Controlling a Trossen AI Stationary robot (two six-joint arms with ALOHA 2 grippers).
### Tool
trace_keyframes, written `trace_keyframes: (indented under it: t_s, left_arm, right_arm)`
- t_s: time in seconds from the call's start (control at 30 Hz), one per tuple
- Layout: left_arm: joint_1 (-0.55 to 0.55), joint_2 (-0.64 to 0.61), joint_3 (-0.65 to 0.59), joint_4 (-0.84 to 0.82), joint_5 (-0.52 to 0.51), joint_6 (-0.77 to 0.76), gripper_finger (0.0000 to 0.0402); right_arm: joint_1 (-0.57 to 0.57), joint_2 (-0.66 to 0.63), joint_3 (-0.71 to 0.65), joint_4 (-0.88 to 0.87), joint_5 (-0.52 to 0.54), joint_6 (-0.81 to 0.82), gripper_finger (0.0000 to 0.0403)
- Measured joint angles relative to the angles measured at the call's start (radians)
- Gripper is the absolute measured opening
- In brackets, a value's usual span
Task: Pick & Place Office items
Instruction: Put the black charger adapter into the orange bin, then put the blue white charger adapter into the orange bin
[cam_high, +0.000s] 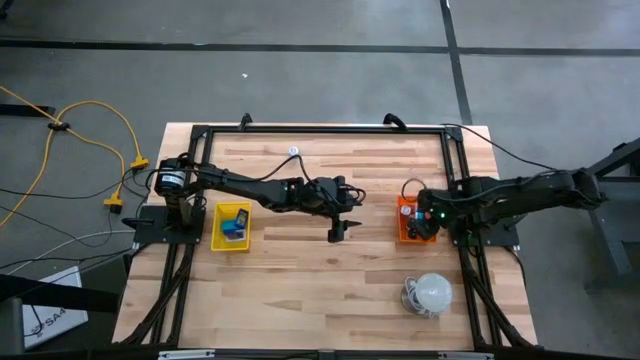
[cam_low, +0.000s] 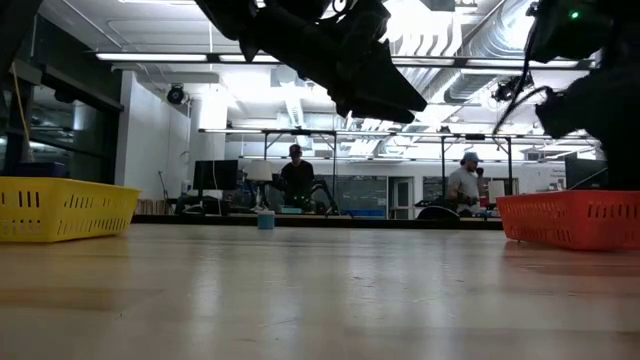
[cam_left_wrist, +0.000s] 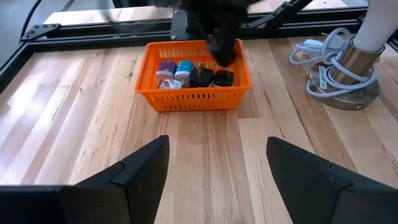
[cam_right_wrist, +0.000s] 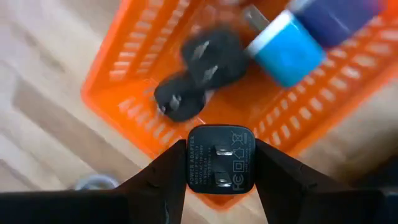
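Note:
My right gripper (cam_right_wrist: 221, 160) hovers over the orange tray (cam_right_wrist: 124, 81), shut on a small black block with two metal prongs (cam_right_wrist: 221, 155). Inside the tray (cam_left_wrist: 199, 99) lie two more black blocks (cam_left_wrist: 211, 78), a blue piece (cam_left_wrist: 184, 70) and a purple piece (cam_left_wrist: 165, 70). My left gripper (cam_left_wrist: 217, 155) is open above bare wood mid-table (cam_high: 340, 232), pointing toward the orange tray (cam_high: 402, 228). The yellow tray (cam_high: 222, 240) near the left arm's base holds blue pieces (cam_high: 236, 222). A small white bit (cam_high: 293, 152) rests on the table near the far edge. My right gripper pinches the black block by its two opposite sides (cam_right_wrist: 191, 163) between the two fingers, coming from above and pointing down. The pronged face is turned up toward the wrist camera. The block appears lifted above the tray's wall, apart from the pieces below.
A large white dome (cam_high: 432, 292) with a coiled cable stands at the near right, close to the orange tray (cam_low: 570, 220). A black frame (cam_high: 320, 128) borders the table. Bare wood lies between the two trays. People sit at desks in the room beyond.

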Motion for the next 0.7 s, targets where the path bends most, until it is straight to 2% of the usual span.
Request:
trace_keyframes:
  t_s: [0.2, 0.33, 0.7]
  left_arm:
    - [0.000, 0.000, 0.000, -0.003, 0.000, 0.000, 0.0262]
    - [0.000, 0.000, 0.000, -0.003, 0.000, 0.000, 0.0262]
    - [0.000, 0.000, 0.000, -0.003, 0.000, 0.000, 0.0262]
  right_arm:
    - [0.063, 0.077, 0.000, 0.066, 0.001, -0.021, 0.0152]
    - [0.105, 0.106, 0.000, 0.101, 0.052, -0.022, 0.0154]
    - [0.140, 0.117, 0.000, 0.123, 0.088, -0.031, 0.0196]
